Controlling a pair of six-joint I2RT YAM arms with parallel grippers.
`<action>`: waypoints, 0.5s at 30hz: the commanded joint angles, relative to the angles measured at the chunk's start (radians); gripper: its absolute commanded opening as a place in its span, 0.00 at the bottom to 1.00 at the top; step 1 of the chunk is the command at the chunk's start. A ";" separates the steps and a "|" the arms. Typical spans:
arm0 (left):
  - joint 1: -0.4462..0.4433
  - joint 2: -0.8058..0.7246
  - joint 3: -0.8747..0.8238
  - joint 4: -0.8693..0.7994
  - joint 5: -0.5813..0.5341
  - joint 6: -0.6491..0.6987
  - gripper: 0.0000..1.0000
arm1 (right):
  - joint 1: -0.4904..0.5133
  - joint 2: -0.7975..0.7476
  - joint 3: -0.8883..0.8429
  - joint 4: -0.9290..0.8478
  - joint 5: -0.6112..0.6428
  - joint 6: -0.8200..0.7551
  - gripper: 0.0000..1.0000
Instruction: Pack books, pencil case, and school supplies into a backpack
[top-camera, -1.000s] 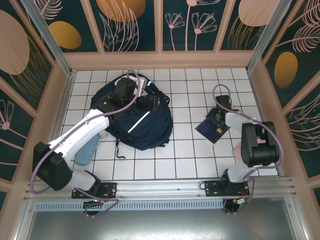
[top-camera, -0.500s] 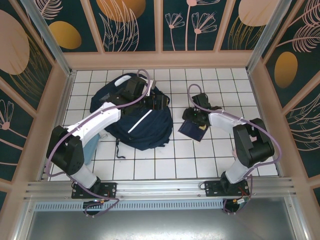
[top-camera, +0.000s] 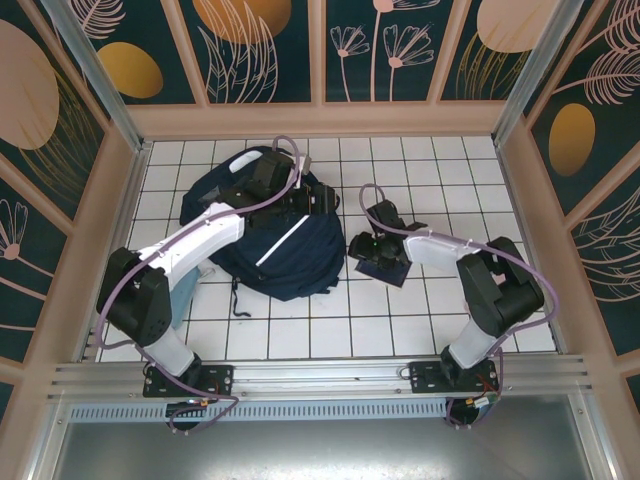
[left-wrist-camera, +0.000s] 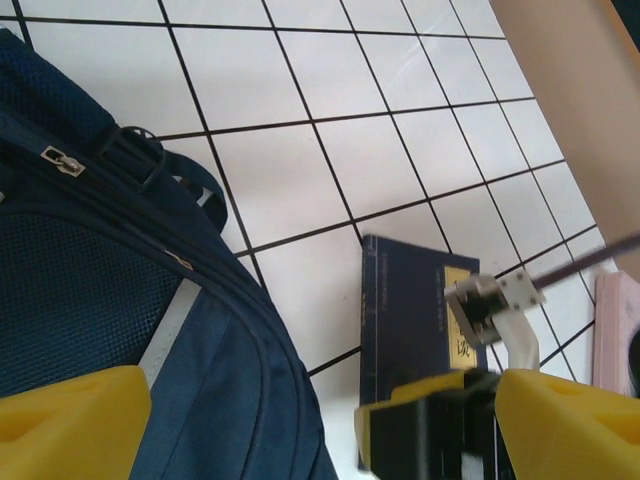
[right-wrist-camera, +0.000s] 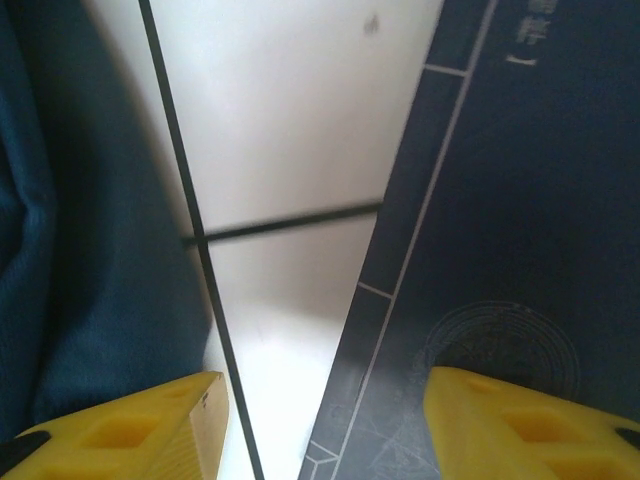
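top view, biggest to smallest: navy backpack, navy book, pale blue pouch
1. dark navy fabric backpack
2. flat navy book and pale blue soft pouch: both partly hidden, too alike to rank

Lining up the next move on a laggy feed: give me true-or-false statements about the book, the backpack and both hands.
The navy book lies on the white tiles beside the backpack. True.
The book is inside the backpack. False: it is outside, on the tiles.
The left hand hangs at the backpack's edge, fingers apart. True.
The right hand is above the backpack. False: it is at the book.
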 joint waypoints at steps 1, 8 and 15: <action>0.001 0.034 0.037 0.041 0.036 -0.041 0.89 | 0.051 -0.037 -0.091 -0.075 -0.094 0.071 0.56; -0.010 0.096 0.051 0.056 0.101 -0.094 0.84 | 0.029 -0.203 -0.033 -0.153 0.028 0.106 0.56; -0.083 0.150 0.058 0.058 0.143 -0.116 0.82 | -0.236 -0.298 -0.116 -0.198 0.095 0.123 0.56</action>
